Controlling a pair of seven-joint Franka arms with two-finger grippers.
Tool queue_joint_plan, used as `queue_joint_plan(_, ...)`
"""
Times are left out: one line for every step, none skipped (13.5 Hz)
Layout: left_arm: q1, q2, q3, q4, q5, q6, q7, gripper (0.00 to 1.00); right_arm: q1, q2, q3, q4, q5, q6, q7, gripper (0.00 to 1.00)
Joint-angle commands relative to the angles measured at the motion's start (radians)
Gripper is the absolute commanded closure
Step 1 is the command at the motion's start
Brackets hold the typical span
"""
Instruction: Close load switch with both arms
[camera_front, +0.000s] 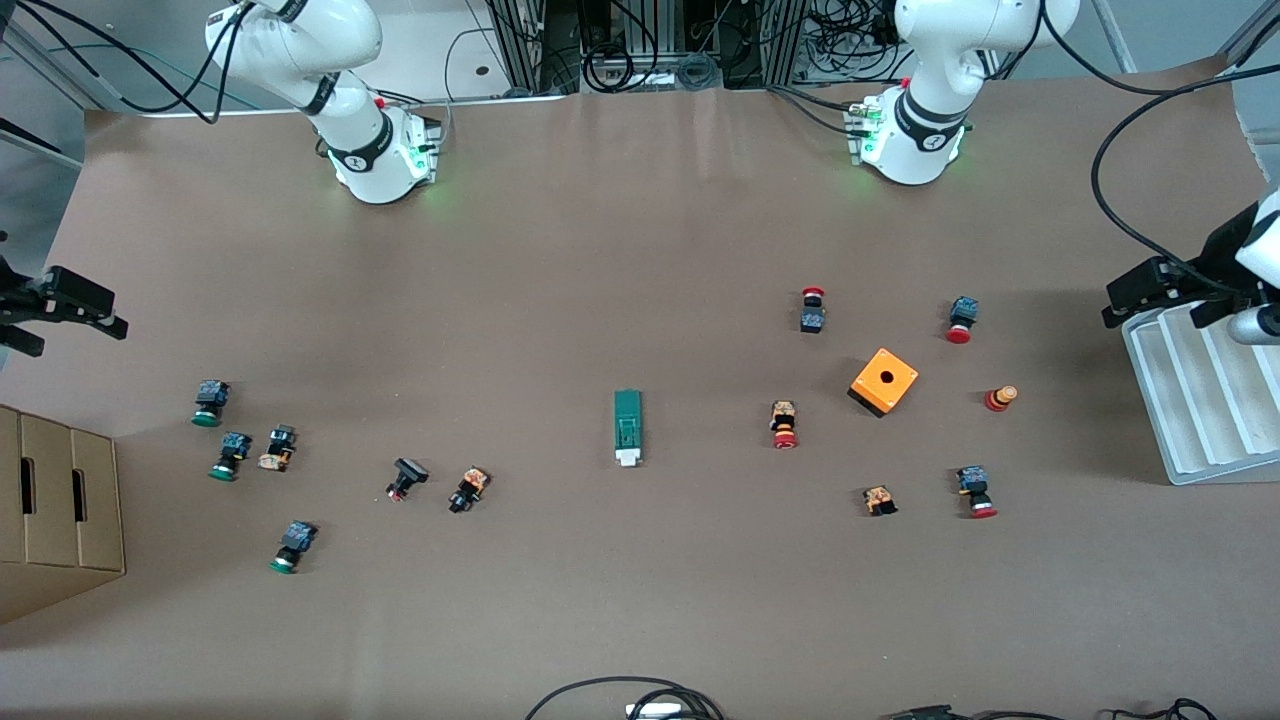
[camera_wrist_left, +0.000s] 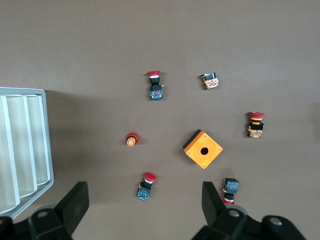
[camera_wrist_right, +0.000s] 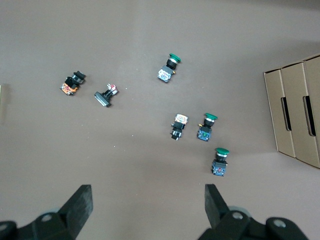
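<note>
The load switch is a narrow green block with a white end piece. It lies flat in the middle of the table, with the white end toward the front camera. My left gripper is open and empty, up over the table's edge at the left arm's end, by the white tray. In the left wrist view the left gripper hangs over a red-capped button. My right gripper is open and empty over the right arm's end of the table, and in its own wrist view it is above bare table. Both grippers are well away from the switch.
An orange square box with a hole and several red-capped buttons lie toward the left arm's end. A white ribbed tray stands at that edge. Several green-capped and black buttons and cardboard boxes are toward the right arm's end.
</note>
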Motion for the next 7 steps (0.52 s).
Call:
queue_joint_plan(0.011,0.002,-0.019,0.004,0.003,0.011,0.005,0.00,0.003,0.012,-0.002,0.015,-0.014,0.006,-0.001,0.00)
queue_joint_plan(0.011,0.002,-0.023,0.004,0.003,0.011,0.007,0.00,0.003,0.012,-0.002,0.015,-0.015,0.006,-0.001,0.00)
queue_joint_plan(0.013,0.002,-0.025,0.004,0.001,0.011,0.005,0.00,0.003,0.012,-0.002,0.015,-0.014,0.006,-0.001,0.00)
queue_joint_plan(0.013,0.002,-0.028,0.004,-0.001,0.011,0.005,0.00,0.003,0.012,-0.002,0.015,-0.014,0.006,-0.001,0.00)
queue_joint_plan(0.013,0.002,-0.028,0.004,-0.001,0.011,0.005,0.00,0.003,0.012,-0.002,0.015,-0.014,0.006,-0.001,0.00)
queue_joint_plan(0.102,0.007,-0.063,0.002,-0.007,0.011,0.007,0.00,0.003,0.012,-0.002,0.015,-0.014,0.006,-0.001,0.00)
queue_joint_plan(0.144,0.007,-0.131,0.005,-0.007,0.011,0.005,0.00,0.003,0.010,-0.002,0.015,-0.014,0.006,-0.001,0.00)
